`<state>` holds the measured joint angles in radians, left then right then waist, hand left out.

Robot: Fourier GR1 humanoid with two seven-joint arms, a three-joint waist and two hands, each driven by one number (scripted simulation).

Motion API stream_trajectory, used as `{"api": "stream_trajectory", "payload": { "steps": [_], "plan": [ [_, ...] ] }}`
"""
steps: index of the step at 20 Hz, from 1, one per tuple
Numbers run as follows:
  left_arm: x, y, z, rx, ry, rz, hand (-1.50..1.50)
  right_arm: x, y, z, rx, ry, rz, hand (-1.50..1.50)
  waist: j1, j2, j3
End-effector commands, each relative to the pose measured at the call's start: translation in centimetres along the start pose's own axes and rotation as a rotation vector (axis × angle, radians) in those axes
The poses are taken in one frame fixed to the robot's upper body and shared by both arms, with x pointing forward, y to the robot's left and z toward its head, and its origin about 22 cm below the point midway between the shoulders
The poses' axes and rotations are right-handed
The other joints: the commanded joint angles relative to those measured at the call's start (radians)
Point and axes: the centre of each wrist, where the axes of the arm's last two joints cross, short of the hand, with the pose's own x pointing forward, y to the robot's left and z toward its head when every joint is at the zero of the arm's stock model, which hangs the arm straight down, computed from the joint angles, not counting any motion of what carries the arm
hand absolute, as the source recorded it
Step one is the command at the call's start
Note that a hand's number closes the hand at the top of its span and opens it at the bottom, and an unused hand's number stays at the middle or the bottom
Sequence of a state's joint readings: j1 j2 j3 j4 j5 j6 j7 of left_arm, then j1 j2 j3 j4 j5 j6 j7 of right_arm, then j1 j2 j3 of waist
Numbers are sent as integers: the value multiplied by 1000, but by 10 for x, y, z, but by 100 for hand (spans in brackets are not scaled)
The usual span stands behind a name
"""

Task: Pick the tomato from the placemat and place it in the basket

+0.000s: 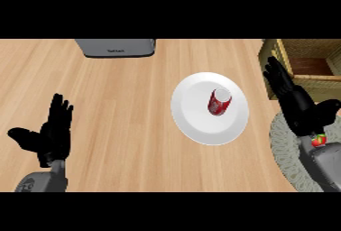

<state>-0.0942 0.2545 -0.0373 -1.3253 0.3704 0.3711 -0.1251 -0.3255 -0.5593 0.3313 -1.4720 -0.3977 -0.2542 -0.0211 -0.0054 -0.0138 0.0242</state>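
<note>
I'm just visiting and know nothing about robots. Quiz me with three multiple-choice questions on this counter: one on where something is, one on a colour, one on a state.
1. Where does the red can stand?
A. on the white plate
B. in the basket
C. on the placemat

2. What colour are the robot's hands?
A. white
B. black
C. red

3. How is the left hand held?
A. curled round the can
C. pressed flat on the plate
B. open, touching nothing

Answers:
1 A: the can stands upright near the plate's middle.
2 B: both the left hand and the right hand are black on grey forearms.
3 B: its fingers are straight over bare wooden counter, apart from every object.
</note>
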Motion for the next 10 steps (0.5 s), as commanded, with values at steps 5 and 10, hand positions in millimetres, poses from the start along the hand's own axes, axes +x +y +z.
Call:
{"api": "stream_trajectory", "payload": {
  "steps": [5, 10],
  "plan": [
    [32, 20, -17, -150, 2, -212, 0, 40, -123, -11, -6, -374, -226, 150, -11, 23, -12],
    [39, 19, -19, -251, 53, -243, 0, 27, -111, 9, 403, -488, 242, -150, -1, 22, -16]
  ]
}}
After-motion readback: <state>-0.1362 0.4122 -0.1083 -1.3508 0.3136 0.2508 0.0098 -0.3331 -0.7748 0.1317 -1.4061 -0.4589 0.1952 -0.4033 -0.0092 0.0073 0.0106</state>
